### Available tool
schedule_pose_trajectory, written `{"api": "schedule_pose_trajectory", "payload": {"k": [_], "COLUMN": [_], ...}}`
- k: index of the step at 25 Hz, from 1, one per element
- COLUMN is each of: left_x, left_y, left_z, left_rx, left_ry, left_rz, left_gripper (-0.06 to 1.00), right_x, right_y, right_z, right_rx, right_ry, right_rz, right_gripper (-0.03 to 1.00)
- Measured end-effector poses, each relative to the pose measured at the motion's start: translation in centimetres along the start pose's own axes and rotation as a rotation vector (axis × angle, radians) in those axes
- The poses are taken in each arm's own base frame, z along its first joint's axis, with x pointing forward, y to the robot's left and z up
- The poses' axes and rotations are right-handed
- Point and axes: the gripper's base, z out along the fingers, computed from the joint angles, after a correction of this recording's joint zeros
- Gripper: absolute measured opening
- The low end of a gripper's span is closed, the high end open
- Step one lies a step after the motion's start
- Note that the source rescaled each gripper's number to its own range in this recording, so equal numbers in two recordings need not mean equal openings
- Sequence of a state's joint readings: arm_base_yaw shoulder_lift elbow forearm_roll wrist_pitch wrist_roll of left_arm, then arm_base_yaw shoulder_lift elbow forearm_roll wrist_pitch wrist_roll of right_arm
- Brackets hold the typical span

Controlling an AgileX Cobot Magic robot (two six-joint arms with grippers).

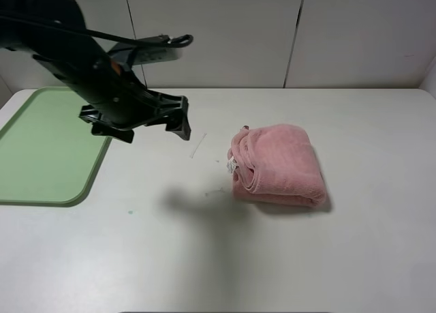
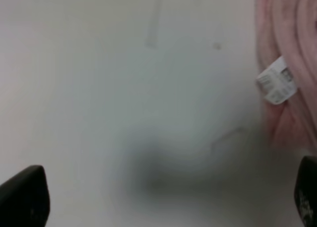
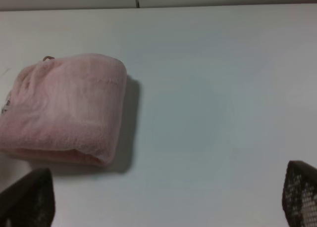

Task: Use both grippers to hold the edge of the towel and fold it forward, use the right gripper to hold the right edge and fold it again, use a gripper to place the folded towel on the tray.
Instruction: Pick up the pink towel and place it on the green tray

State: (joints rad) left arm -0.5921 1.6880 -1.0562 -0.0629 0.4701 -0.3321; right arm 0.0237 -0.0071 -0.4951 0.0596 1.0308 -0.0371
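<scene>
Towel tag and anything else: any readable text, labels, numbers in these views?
White tag on the pink towel: dark print is visible in the left wrist view, but too blurred to read.
Same tag in the high view: too small to read.
Tray, table, left gripper: no text visible.
Nothing legible to quote.

Flat white tabletop [image 1: 272, 258] against pale panelled walls. At the left edge, a pale green rectangular plastic tray [image 1: 41, 149] with rounded corners and a low rim. Right of centre, well apart from it, a folded fluffy pink towel [image 1: 279, 164] with a small white tag [image 2: 277, 81] on its layered side.
</scene>
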Motion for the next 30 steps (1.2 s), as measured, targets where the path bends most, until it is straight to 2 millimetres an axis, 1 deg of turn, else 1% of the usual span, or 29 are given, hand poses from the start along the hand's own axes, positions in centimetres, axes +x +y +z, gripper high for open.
{"api": "schedule_pose_trajectory", "payload": {"k": [3,9,15,21,30], "left_x": [-0.7,-2.3,-3.2,-3.1,-2.6], "left_y": [-2.0,-5.5,-8.1,-9.3,-9.9], "left_z": [2.4,6.1,9.4,12.1,14.5], "left_rx": [0.011,0.036,0.059,0.061,0.064], "left_ry": [0.023,0.033,0.026,0.040,0.056], "left_rz": [0.022,0.058,0.053,0.016,-0.007], "left_gripper": [1.00,1.00,1.00,1.00,1.00], "right_x": [0.0,0.0,0.0,0.0,0.0], "right_y": [0.0,0.0,0.0,0.0,0.0], "right_z": [0.0,0.0,0.0,0.0,0.0], "right_rx": [0.000,0.000,0.000,0.000,0.000], "right_ry": [0.000,0.000,0.000,0.000,0.000], "right_rz": [0.000,0.000,0.000,0.000,0.000], "right_gripper": [1.00,1.00,1.00,1.00,1.00]}}
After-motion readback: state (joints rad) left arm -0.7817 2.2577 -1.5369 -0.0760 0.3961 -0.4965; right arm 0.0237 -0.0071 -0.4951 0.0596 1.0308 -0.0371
